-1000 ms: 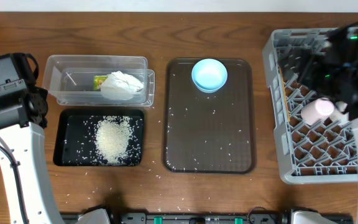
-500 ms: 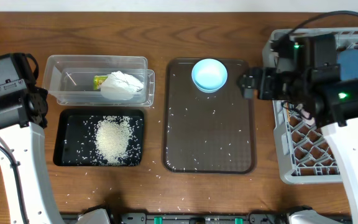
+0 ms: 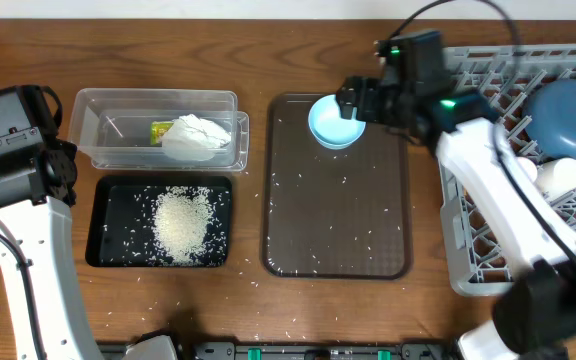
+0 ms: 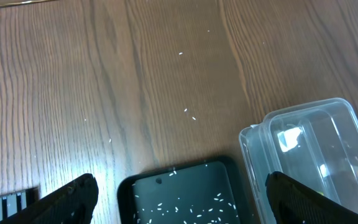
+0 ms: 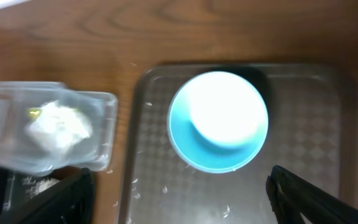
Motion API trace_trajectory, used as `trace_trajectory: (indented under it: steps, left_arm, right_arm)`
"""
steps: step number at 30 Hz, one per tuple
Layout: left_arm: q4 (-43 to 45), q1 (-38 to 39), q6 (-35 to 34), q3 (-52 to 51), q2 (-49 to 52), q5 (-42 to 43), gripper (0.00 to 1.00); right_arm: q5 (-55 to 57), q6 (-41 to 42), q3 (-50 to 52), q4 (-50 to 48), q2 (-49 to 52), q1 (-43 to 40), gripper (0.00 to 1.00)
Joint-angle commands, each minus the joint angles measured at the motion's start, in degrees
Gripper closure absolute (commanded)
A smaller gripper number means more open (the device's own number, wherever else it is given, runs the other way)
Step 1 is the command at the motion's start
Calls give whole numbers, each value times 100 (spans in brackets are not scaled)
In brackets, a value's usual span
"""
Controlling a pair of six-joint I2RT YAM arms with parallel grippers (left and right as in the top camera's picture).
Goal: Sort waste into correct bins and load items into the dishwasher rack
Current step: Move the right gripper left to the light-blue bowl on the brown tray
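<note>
The small light-blue bowl (image 3: 334, 121) (image 5: 219, 121) stands upright at the back of the brown serving tray (image 3: 338, 230). My right gripper (image 3: 351, 102) (image 5: 179, 205) hovers over its right rim, open, nothing between the fingers. The clear tub (image 3: 118, 130) holds the white tissue (image 3: 196, 135) and the green-and-yellow wrapper (image 3: 161, 130). A heap of rice (image 3: 181, 222) lies in the black tray (image 3: 108, 240). The grey rack (image 3: 468, 280) holds the dark-blue bowl (image 3: 568, 105) and a white cup (image 3: 558, 175). My left gripper (image 4: 179, 202) is open above the black tray's corner (image 4: 179, 193).
Loose rice grains are scattered over the brown tray (image 5: 328, 162), on the wood around the black tray and along the table's front edge. The left arm (image 3: 18, 170) stands at the far left. The tub's end (image 4: 316, 149) shows in the left wrist view.
My right arm has swung left from the rack to above the light-blue bowl. The left arm has not moved.
</note>
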State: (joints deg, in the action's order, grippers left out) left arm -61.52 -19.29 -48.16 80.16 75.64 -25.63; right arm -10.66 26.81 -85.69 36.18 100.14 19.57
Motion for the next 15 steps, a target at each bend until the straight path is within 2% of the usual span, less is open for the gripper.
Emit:
trace_trajectory:
  steps: [1,6,8,10,12,15]
  left_arm:
    - [-17,-20,-13,20,9,-52,11]
    - [-17,-20,-13,20,9,-52,11]
    - [-17,-20,-13,20,9,-52,11]
    - [-17,-20,-13,20,9,-52,11]
    - [-17,-20,-13,20,9,-52,11]
    - [-17,-20,-13,20,9,-52,11]
  right_arm:
    - [479,688,68,-57,546,74,12]
    - [570,1056,68,-315,1279,70,14]
    - [570,1143,68,-341,1515,76,17]
    - [566,1187,68,-337,1722,76,23]
    - [568,1244,68,-273,1882,79,34]
    - [573,1303,68,-131,1965,81,42]
